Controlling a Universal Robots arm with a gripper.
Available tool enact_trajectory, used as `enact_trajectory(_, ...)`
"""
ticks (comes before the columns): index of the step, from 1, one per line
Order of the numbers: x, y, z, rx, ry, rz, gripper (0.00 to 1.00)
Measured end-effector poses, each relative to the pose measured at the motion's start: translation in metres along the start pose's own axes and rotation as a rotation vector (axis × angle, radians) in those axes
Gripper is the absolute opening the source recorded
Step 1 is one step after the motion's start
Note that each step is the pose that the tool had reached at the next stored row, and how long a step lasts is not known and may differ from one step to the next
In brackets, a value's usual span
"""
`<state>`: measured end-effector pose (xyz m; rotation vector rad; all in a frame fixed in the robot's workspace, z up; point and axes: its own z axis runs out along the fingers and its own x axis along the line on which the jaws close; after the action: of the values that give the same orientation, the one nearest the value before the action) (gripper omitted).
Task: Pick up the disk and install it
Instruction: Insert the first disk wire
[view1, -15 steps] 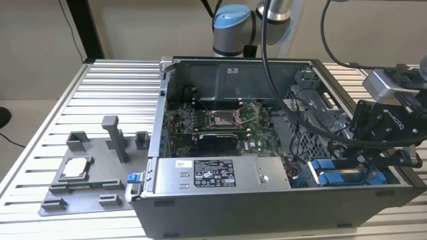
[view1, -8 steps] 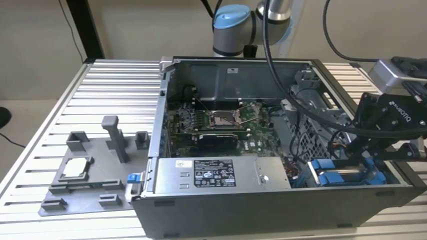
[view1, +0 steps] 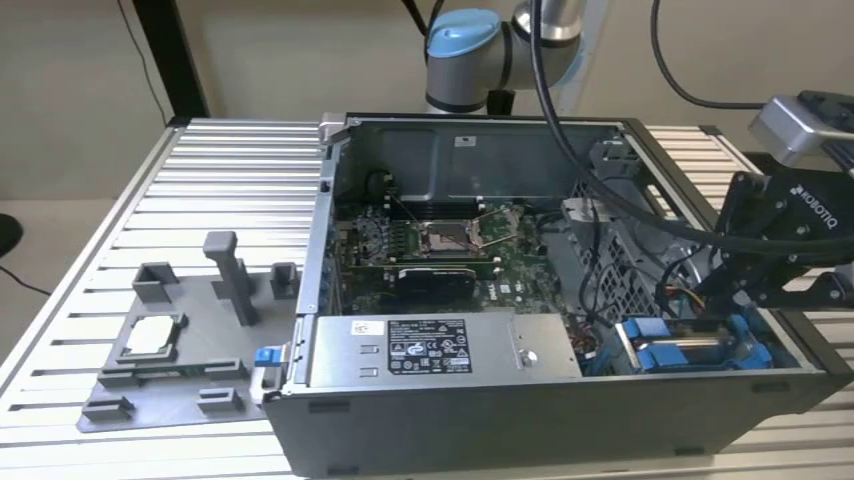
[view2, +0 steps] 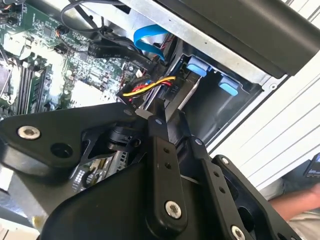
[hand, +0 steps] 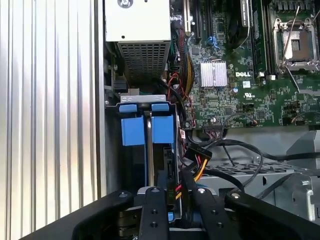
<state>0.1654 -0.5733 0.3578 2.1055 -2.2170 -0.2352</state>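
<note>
The gripper (view1: 742, 300) is positioned over the lower corner of the open computer case (view1: 534, 420) at the exterior view's right, directly above the drive bay (view1: 694, 350). In both wrist views the two black fingers (hand: 152, 212) stand narrow, close together, and reach down into the bay.

The disk (hand: 149, 150) sits upright in the drive bay. In the first wrist view it shows edge-on as a thin silver strip between two blue carrier tabs (hand: 132, 127), with the fingers just to the right of its near end. Whether the pads actually press on the metal cannot be confirmed, as the contact area is hidden by the gripper body.

A bundle of red, yellow and black cables (hand: 197, 167) runs just beside the disk, toward the motherboard (hand: 250, 75). The grey power supply box (view1: 441, 350) lies along the front edge of the case. Outside the case, at the exterior view's left, a grey fixture tray (view1: 174, 390) rests on the slatted table (view1: 240, 180).
</note>
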Motion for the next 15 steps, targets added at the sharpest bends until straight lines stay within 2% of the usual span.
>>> enact_trajectory(9,-0.0001,-0.0002,-0.0009,0.0000,0.0002,0.000,0.00)
enact_trajectory(15,-0.0009,-0.0055,-0.0029,-0.0001,0.0002,0.000,0.00)
